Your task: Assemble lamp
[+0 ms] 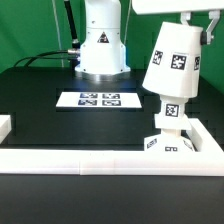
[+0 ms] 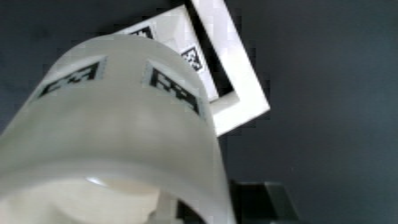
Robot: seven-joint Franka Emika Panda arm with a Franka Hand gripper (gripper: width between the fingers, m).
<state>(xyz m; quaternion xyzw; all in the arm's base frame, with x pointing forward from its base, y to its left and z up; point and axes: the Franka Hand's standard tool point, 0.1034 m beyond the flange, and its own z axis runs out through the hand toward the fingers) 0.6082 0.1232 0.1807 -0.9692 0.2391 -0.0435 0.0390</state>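
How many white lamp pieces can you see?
3. The base block sits by the white wall at the exterior view's right. The bulb stands on it. The shade hangs tilted just above the bulb; the fingers holding it are visible.

Gripper: cropped by the exterior view's top edge; fingers closed on the shade; only a dark blurred finger shows in the wrist view
Shade: blurred; cut off at the wrist view's edge
Marker board: in full view, left of the shade
Bulb: mostly covered by the shade
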